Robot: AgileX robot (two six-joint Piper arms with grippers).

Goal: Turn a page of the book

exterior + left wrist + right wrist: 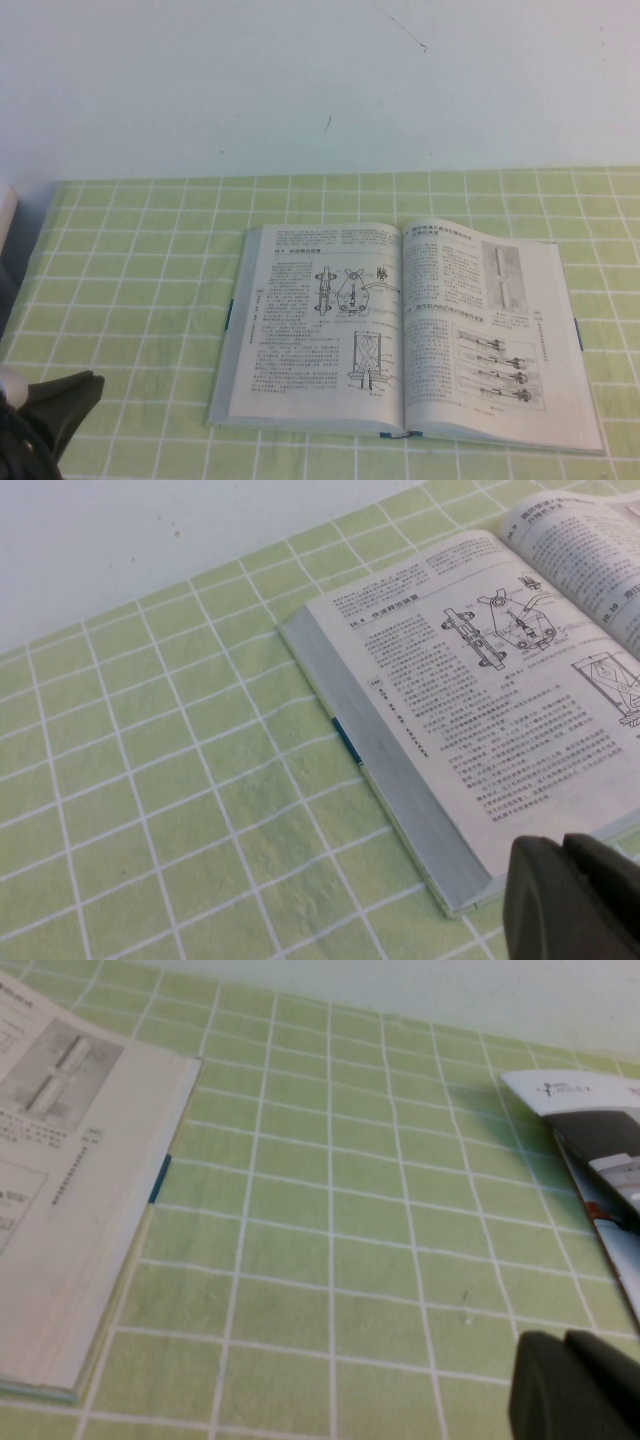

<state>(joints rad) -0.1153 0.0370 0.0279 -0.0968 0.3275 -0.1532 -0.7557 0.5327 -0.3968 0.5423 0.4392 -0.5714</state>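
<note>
The book (405,335) lies open and flat on the green checked surface (140,260), towards its near edge and right of centre — both spreads of text and mechanical diagrams face up. The page (490,330) on the right side lies flat. Left gripper (60,400) sits at the near left corner, clear of the book; it is closed. Right gripper (575,1390) hovers beyond the book's right edge, fingers closed, holding nothing. A white printed object (590,1150) lies near it.
</note>
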